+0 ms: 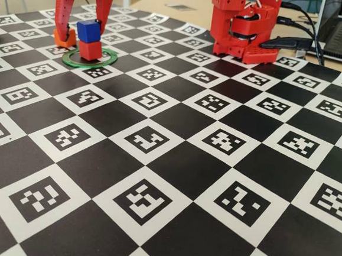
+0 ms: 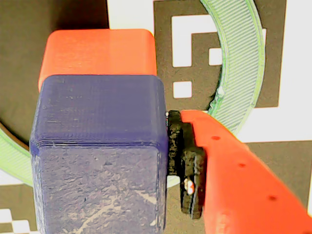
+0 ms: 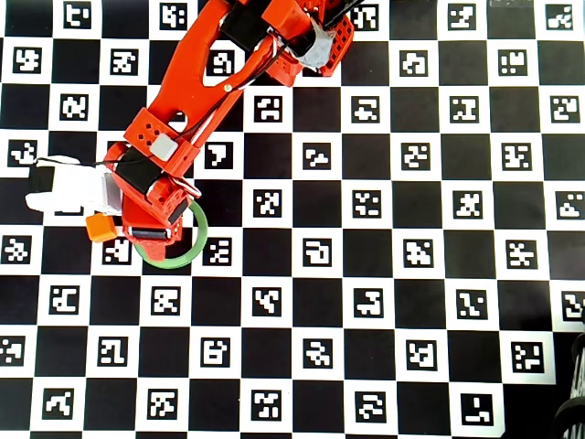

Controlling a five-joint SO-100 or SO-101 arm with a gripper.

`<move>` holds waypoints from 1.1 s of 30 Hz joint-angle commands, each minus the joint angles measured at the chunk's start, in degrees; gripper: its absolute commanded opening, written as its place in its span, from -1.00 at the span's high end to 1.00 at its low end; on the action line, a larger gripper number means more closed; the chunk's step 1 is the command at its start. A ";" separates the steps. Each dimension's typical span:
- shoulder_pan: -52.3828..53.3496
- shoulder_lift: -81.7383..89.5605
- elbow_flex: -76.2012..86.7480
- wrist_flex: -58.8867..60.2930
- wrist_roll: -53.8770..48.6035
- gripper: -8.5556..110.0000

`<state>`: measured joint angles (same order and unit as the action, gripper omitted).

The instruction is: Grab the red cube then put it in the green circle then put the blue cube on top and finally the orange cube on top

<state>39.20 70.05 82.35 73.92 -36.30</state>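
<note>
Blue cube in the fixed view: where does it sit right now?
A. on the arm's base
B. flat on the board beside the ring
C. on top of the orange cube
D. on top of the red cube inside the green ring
D: the blue cube rests on the red cube, which stands inside the green circle; the orange cube sits outside it.

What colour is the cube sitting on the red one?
Dark blue; the blue cube on the red cube shows best in the fixed view.
</note>
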 commanded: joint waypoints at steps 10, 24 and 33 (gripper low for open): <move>0.70 4.83 -0.62 1.32 -0.35 0.10; 2.99 11.95 -1.85 6.06 -1.67 0.08; 6.94 14.15 -7.91 10.11 -3.60 0.03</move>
<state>44.65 77.96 80.42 82.97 -39.29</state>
